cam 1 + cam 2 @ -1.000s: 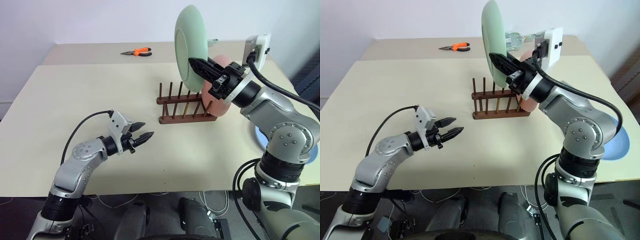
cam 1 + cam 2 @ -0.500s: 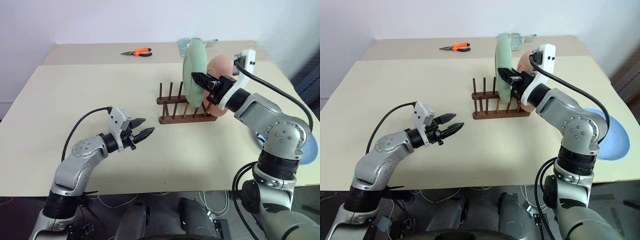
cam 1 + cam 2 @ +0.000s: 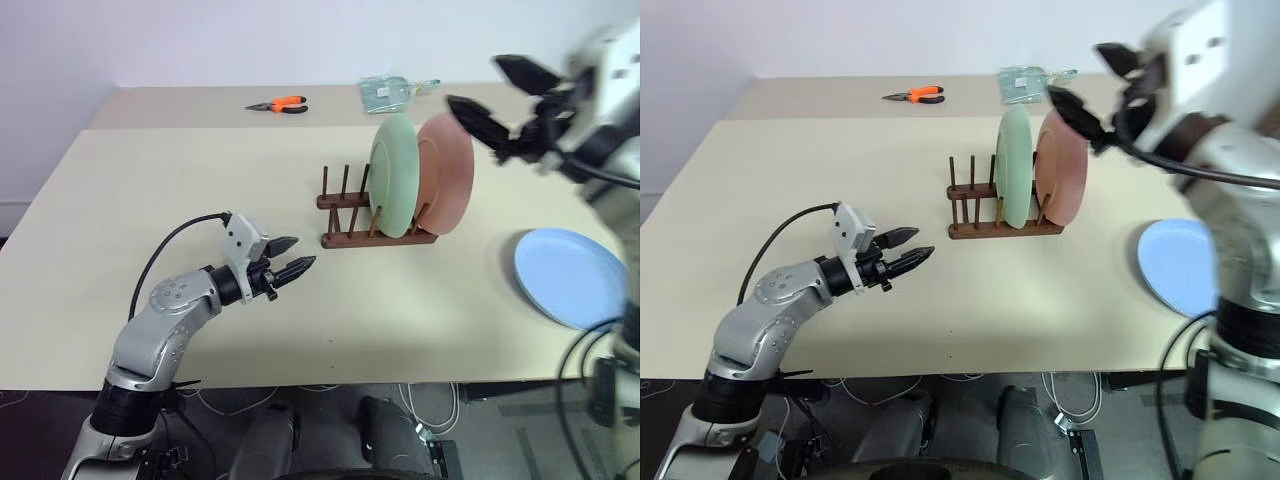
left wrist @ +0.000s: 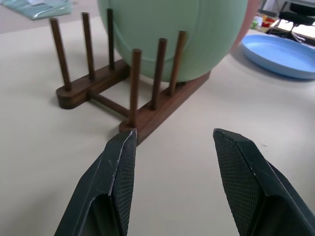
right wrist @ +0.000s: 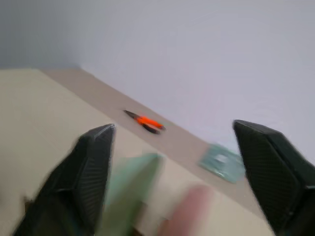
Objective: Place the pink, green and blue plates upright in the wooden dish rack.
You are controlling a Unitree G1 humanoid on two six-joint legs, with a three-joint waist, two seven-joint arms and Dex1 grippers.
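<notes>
The wooden dish rack (image 3: pixel 372 238) stands mid-table. The green plate (image 3: pixel 393 175) and the pink plate (image 3: pixel 447 172) stand upright in it, side by side, pink on the right. To their right the blue plate (image 3: pixel 568 275) lies flat on the table near the edge. My right gripper (image 3: pixel 475 82) hangs open and empty in the air, above and right of the pink plate. Left of the rack, my left gripper (image 3: pixel 298 252) hovers low, open and empty; in the left wrist view its fingers (image 4: pixel 118 167) point at the rack (image 4: pixel 147 115) and the green plate (image 4: pixel 167 34).
Orange-handled pliers (image 3: pixel 277 104) and a clear packet (image 3: pixel 390 92) lie on the far table. The near table edge runs just below my left arm. Bare tabletop (image 3: pixel 150 190) stretches left of the rack.
My right gripper let go of the green plate, which now stands in the rack beside the pink one. It opened wide and swung up and to the right. The left gripper stayed put.
</notes>
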